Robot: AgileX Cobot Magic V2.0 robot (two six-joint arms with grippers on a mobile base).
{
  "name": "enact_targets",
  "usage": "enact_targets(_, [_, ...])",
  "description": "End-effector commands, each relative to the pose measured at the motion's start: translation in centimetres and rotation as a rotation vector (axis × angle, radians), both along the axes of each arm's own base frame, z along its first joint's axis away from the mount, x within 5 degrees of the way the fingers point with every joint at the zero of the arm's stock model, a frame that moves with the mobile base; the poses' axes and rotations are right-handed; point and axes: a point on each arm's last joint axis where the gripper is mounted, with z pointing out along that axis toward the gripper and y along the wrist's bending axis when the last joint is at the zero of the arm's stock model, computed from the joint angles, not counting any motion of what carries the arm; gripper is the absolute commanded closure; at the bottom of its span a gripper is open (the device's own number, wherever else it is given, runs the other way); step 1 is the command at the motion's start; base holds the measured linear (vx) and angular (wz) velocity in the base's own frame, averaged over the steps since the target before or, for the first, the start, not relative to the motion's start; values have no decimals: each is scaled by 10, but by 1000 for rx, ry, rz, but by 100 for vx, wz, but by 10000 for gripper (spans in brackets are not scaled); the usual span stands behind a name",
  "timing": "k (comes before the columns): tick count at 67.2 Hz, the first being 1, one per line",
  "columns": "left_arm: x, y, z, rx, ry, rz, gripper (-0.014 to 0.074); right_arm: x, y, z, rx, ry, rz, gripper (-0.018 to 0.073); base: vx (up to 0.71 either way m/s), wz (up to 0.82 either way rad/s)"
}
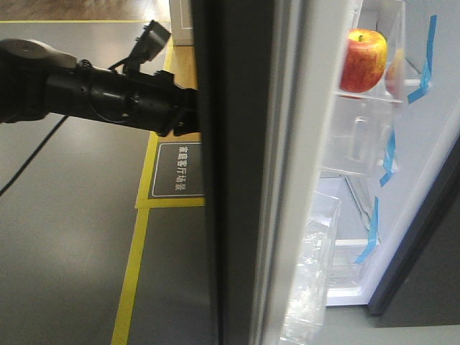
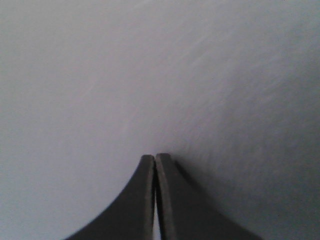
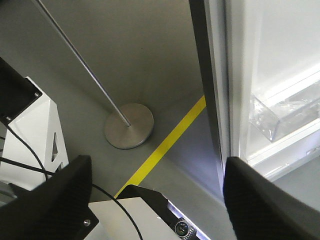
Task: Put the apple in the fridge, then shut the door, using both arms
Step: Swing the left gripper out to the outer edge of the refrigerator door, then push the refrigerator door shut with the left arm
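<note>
Floor [image 1: 72,237]: smooth dull grey | yellow tape lines [image 1: 133,266] laid flat, framing a grey sign panel [image 1: 180,169] with white characters | round metal stand base [image 3: 129,125] near one line, thin pole [image 3: 80,65] rising from it

Front view sits close, edge-on to the tall dark grey fridge door [image 1: 230,215]; left wrist view hugs a flat grey surface [image 2: 150,75]; right wrist view looks down beside that door [image 3: 202,60], shared with front.

Door [image 1: 231,215] blocks centre — floor [image 1: 72,244] leftward free.
</note>
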Motion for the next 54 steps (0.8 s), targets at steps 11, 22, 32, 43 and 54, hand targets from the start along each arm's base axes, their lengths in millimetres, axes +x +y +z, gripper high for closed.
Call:
enact_targets(11, [-31, -44, 39, -118, -141, -46, 603, 2, 2, 10, 44, -36, -9, 35, 0, 0])
enact_targets(22, [-42, -71, 38, -111, -175, -26, 603, 2, 2, 10, 44, -36, -9, 35, 0, 0])
enact_targets(32, [-53, -92, 35, -95, -220, -41, 603, 2, 2, 10, 44, -36, -9, 35, 0, 0])
enact_targets(43, [-58, -95, 33, -67, -247, -75, 603, 2, 2, 10, 44, -36, -9, 35, 0, 0])
enact_targets(54, [-59, -91, 26, 56, -242, -83, 603, 2, 2, 10, 44, -36, -9, 35, 0, 0])
